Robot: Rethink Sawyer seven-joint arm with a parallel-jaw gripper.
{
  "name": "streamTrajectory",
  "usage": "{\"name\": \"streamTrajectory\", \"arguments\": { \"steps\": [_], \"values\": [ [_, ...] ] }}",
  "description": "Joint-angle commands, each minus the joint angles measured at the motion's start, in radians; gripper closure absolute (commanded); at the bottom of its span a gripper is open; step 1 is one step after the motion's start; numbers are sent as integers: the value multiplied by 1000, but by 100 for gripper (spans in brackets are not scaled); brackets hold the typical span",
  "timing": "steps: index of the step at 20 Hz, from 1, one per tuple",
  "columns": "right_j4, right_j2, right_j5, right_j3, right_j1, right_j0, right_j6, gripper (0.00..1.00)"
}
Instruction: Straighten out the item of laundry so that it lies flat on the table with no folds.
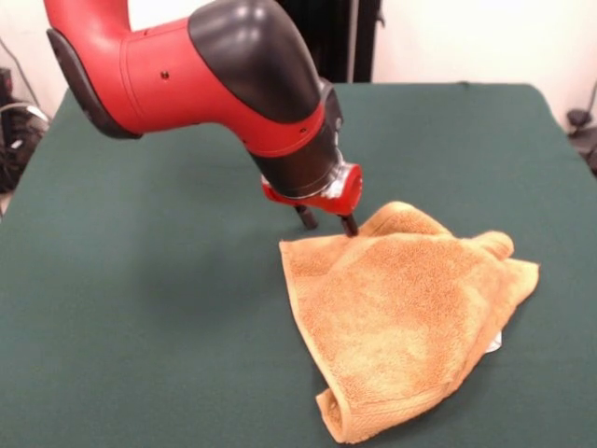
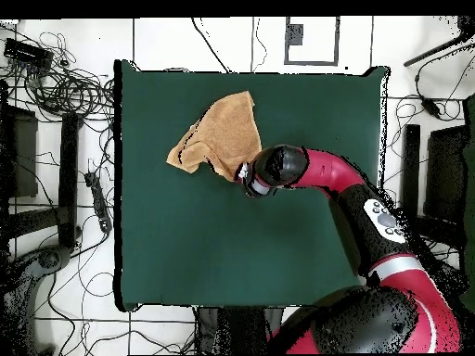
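Currently the gripper [image 1: 327, 222] is seen slightly parted and empty, tips touching down at the towel's [image 1: 406, 313] upper edge; the towel is spread crumpled on the counter [image 1: 140, 308], stretching away from the gripper toward a folded lower corner.

You see the item of laundry [image 1: 401, 313], an orange-tan terry towel, lying crumpled on the table [image 1: 159, 308], a wide surface under dark green cloth. Its outline is irregular, with folded-over layers along the near edge and a bunched far corner. A white label shows at one edge
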Motion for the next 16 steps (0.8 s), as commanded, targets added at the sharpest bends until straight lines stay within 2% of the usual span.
{"name": "streamTrajectory", "arguments": {
  "steps": [1, 3, 4, 16],
  "values": [
    [-51, 68, -86, -5, 111, 12, -224, 0],
    [-52, 67, -98, -5, 110, 14, -215, 0],
    [-51, 68, -97, -3, 110, 14, -210, 100],
    [-65, 80, -115, -15, 122, 9, -195, 100]
  ]
}}
